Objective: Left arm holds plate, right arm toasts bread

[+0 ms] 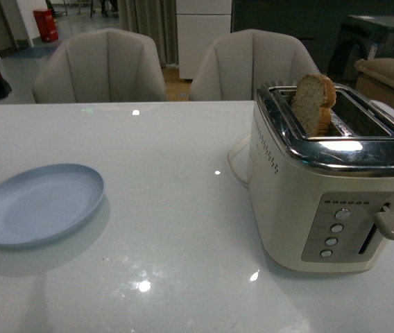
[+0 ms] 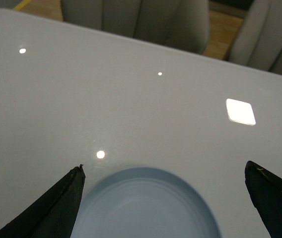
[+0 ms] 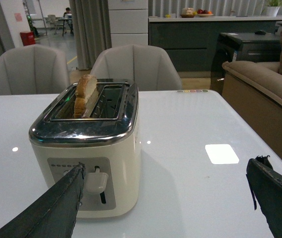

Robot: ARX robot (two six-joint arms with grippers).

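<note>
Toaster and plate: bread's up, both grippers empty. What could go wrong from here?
1. The bread stands partly out of the slot, leaning between chrome edges; a pinch on the exposed top could crush it or push it back in.
2. The plate lies flat on the glossy table; the open left gripper may slide it rather than lift its shallow rim.
3. The toaster might shift if bumped.

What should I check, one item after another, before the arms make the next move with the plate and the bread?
1. Bread stands in the toaster slot, sticking out: ok.
2. Toaster lever up: ok.
3. Plate lies flat on the table, nothing on it: ok.
4. Left gripper open above the plate, not holding it: not ok.
5. Right gripper open, facing the toaster: ok.
</note>
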